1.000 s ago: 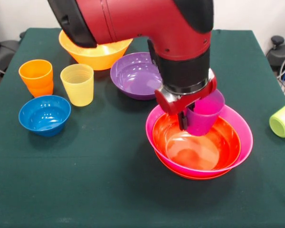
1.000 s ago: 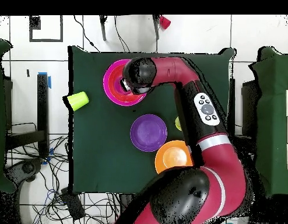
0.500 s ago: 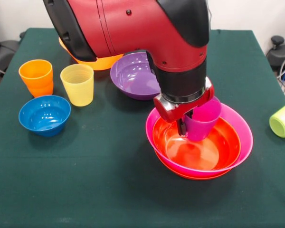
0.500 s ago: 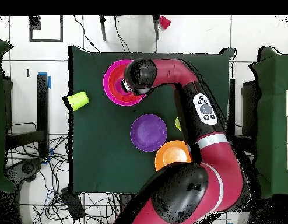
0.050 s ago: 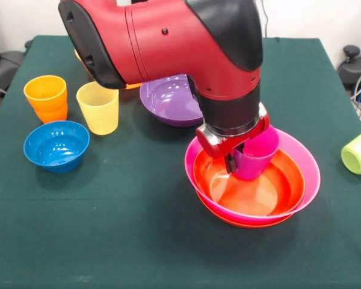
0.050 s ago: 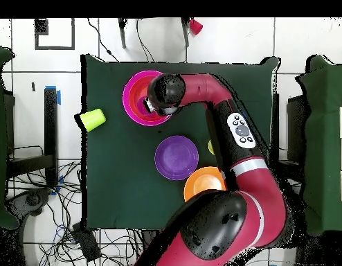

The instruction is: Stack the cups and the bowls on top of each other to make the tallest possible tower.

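Front view: the end effector [image 5: 240, 158] was clamped on the purple cup's [image 5: 256, 156] rim, and the cup was held upright inside the red-orange bowl [image 5: 253, 192], itself nested in the pink bowl [image 5: 307, 165]. Beyond the pink bowl lay the purple bowl [image 5: 168, 96]; the lime cup [image 5: 358, 152] lay tipped to its right.

The big red and black robot arm [image 5: 180, 54] hides most of the large deep yellow-orange bowl [image 5: 130, 86] and the back of the wide purple bowl [image 5: 168, 99], and the picture's right edge cuts off the lime green plastic cup [image 5: 360, 152] lying on its side.
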Controlling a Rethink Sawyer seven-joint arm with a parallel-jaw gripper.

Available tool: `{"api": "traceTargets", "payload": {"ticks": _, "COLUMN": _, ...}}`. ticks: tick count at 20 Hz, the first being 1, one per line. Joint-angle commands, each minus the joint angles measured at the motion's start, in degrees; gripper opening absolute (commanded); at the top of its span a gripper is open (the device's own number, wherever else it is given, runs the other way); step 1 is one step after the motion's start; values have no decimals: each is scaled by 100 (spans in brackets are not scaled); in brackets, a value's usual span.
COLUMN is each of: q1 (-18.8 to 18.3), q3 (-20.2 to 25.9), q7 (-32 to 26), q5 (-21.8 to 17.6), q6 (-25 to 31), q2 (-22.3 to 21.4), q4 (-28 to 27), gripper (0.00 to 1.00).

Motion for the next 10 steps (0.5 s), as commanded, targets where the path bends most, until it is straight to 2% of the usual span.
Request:
{"api": "traceTargets", "payload": {"ticks": 1, "q1": 9, "q3": 6, "q7": -1643, "q5": -417, "q6": 33, "q2": 213, "q4": -284, "gripper": 0}}
{"api": "traceTargets", "payload": {"ticks": 10, "q1": -10, "q3": 45, "q7": -1903, "q5": -463, "q6": 149, "q2": 625, "q4": -627, "gripper": 0}}
